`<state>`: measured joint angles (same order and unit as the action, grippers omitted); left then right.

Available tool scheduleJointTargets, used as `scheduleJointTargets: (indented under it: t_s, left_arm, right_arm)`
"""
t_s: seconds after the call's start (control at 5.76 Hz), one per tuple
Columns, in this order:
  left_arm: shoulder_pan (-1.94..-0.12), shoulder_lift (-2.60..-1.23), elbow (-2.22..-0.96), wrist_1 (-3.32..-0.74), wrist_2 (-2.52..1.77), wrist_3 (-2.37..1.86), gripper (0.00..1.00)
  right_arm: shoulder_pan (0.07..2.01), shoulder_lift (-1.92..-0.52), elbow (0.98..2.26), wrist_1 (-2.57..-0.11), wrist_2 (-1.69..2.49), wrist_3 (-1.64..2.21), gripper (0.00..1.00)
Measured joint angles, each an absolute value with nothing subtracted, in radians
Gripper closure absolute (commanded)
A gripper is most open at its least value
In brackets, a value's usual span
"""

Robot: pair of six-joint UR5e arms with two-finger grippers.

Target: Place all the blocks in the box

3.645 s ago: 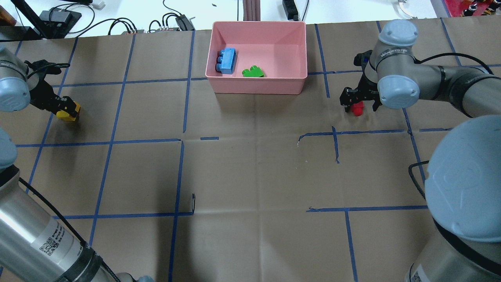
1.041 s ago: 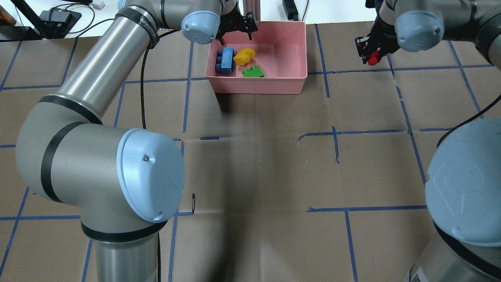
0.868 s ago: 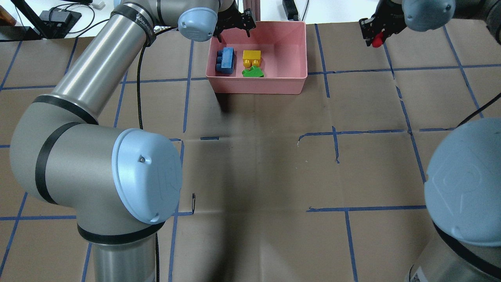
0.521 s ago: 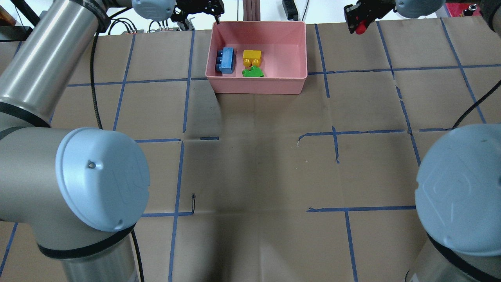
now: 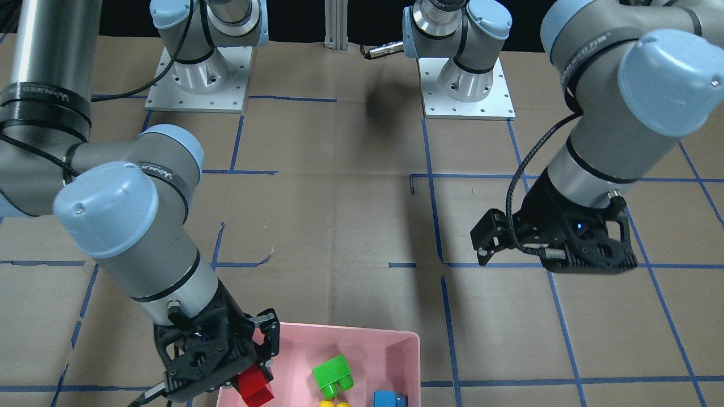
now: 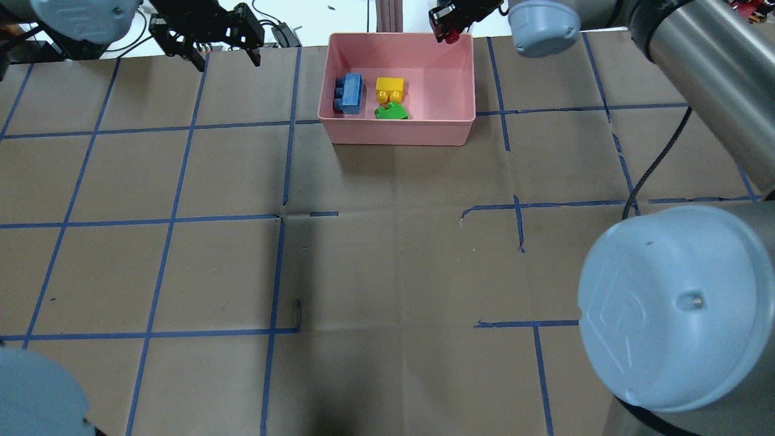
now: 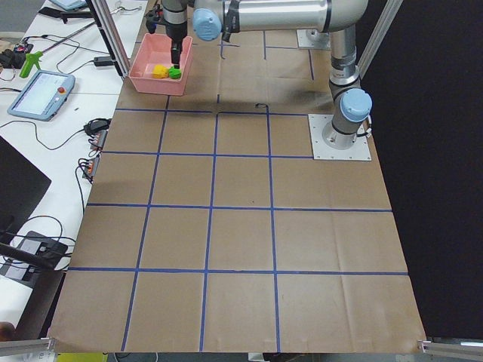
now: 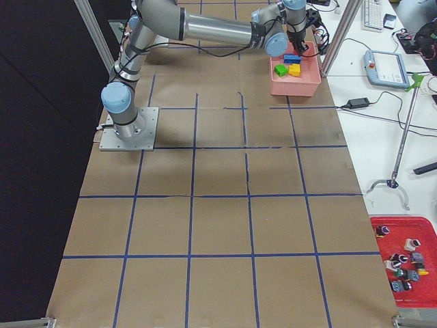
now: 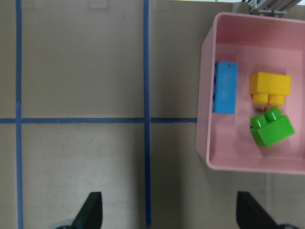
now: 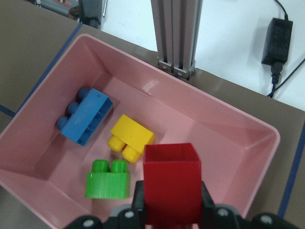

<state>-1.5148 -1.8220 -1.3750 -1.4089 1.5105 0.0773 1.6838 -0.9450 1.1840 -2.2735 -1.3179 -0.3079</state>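
Observation:
The pink box (image 6: 399, 136) stands at the table's far edge and holds the light blue brick (image 6: 350, 94), the yellow brick (image 6: 389, 89) and the green brick (image 6: 391, 111). My right gripper (image 6: 451, 27) is shut on the red brick (image 6: 451, 37) and holds it above the box's far right corner. The right wrist view shows the red brick (image 10: 171, 191) over the box (image 10: 248, 143). My left gripper (image 6: 228, 60) is open and empty, left of the box above the table. The left wrist view shows the box (image 9: 209, 95) to its right.
An aluminium post (image 6: 387, 15) stands just behind the box. Cables and power adapters (image 6: 284, 33) lie beyond the table's far edge. The table is brown paper with a blue tape grid (image 6: 278, 218).
The left gripper let the yellow brick fall into the box and moved away to the left, open. The right gripper lifted the red brick and carried it left to the box's far right corner.

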Motion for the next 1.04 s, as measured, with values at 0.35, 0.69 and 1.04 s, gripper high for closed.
scheduleJointTargets:
  t_s: [0.35, 0.69, 1.04]
  left_arm:
    - [-1.497, -1.625, -1.544, -1.468, 1.516, 0.131, 0.01]
    - [-1.504, -1.569, -1.603, -1.489, 1.573, 0.108, 0.01]
    - [-1.515, -1.568, -1.610, -1.490, 1.600, 0.081, 0.01]
  right_arm:
    - [1.703, -0.910, 1.186, -2.391, -1.311, -0.305, 0.00]
    - [1.704, -0.901, 1.189, -2.417, -1.314, -0.309, 0.00]
    - [1.699, -0.914, 1.194, -2.403, -1.333, -0.314, 0.00]
